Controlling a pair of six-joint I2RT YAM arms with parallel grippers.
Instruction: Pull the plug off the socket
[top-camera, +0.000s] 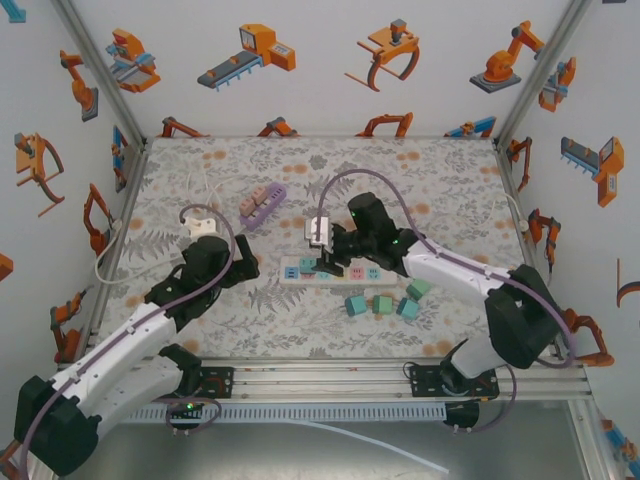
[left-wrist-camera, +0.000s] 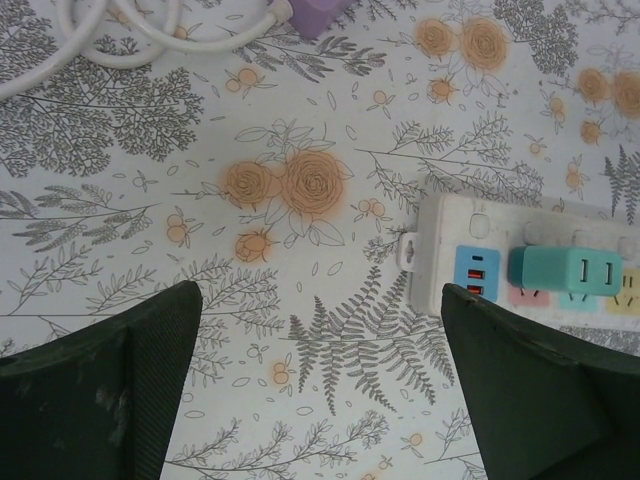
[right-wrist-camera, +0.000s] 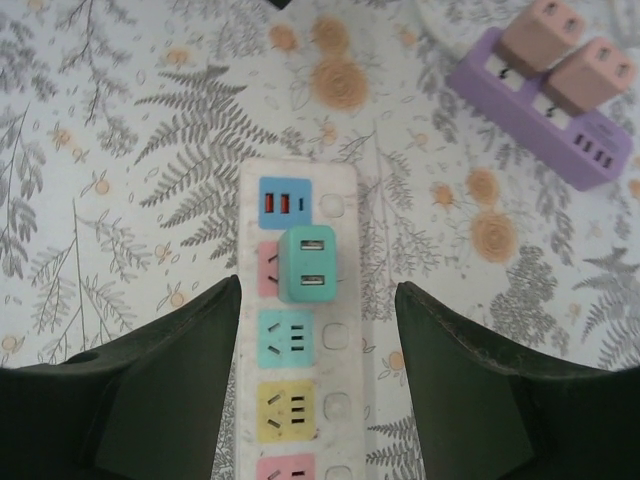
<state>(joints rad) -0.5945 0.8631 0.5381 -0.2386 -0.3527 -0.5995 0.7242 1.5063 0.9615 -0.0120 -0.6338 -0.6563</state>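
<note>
**Right gripper hanging spread over the plug, left gripper waiting off the strip's end**

The long white plastic power strip (top-camera: 372, 272) with its pastel sockets is lying flat on the floral table cover, and I am taking it as my landmark. The small teal square plug (right-wrist-camera: 307, 263) is sitting on the strip, over the pink socket next to the blue USB end, and it looks seated.

The right arm is reaching in from its base, elbow bent and wrist turned down over the strip's middle. The right gripper (right-wrist-camera: 318, 290) is pointing along the strip with its dark fingers (right-wrist-camera: 170, 380) spread, one on each side of the strip. Their tips are level with the plug's near edge, and I am seeing a gap between each finger and the plug.

The left arm is stretching diagonally toward the strip's USB end. The left gripper (left-wrist-camera: 320, 295) is hanging above bare cloth just off that end, its fingers (left-wrist-camera: 100, 390) standing wide apart and gripping nothing.

Beyond the strip, a purple power strip (right-wrist-camera: 520, 100) is carrying two pink plugs (right-wrist-camera: 590, 75). On the near side of the white strip, a few teal blocks (top-camera: 385, 303) are lying together.
</note>
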